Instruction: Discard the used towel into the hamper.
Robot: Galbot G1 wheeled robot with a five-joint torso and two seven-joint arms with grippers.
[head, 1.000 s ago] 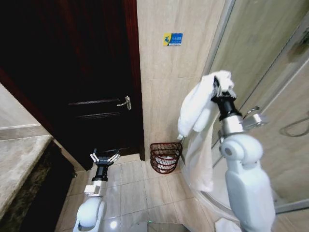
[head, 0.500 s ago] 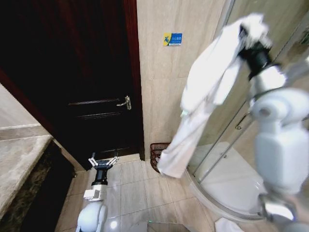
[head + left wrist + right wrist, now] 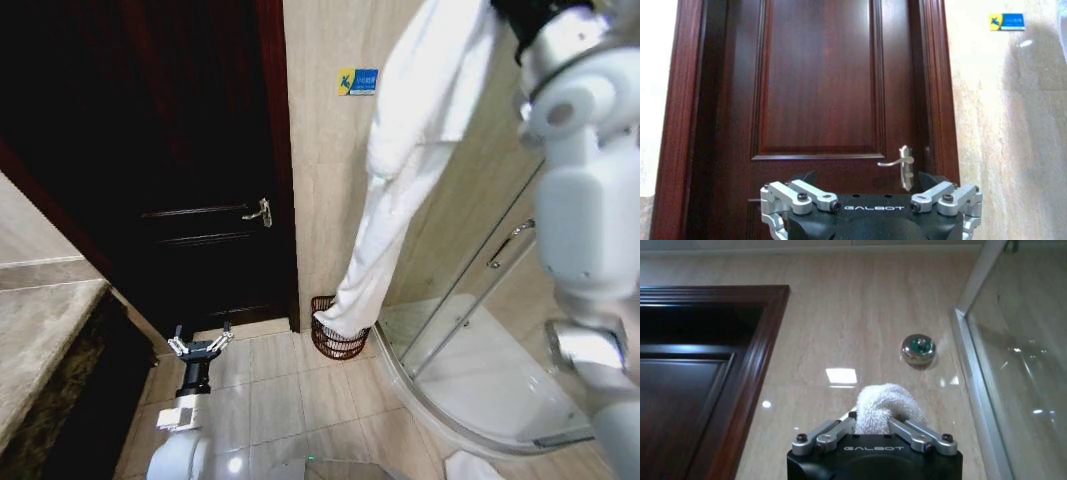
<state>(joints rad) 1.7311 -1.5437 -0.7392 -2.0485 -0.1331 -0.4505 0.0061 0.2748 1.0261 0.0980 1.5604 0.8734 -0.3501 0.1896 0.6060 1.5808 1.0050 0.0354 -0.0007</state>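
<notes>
A long white towel (image 3: 405, 160) hangs from my raised right arm at the top right of the head view. Its lower end dangles just over the hamper (image 3: 335, 341), a small dark reddish-brown wire basket on the floor by the wall. In the right wrist view my right gripper (image 3: 881, 426) is shut on a bunch of the towel (image 3: 883, 404). My left gripper (image 3: 200, 346) is held low at the left, in front of the dark door, open and holding nothing. Its spread fingers (image 3: 795, 197) show in the left wrist view.
A dark wooden door (image 3: 190, 160) with a metal handle (image 3: 260, 212) is at the left. A glass shower enclosure (image 3: 500, 290) with a curved base stands at the right. A stone counter (image 3: 45, 340) runs along the left edge. The floor between is tiled.
My right arm has lifted higher, carrying the towel up and leftward so its lower end now hangs over the hamper. The left gripper has shifted slightly at about the same height.
</notes>
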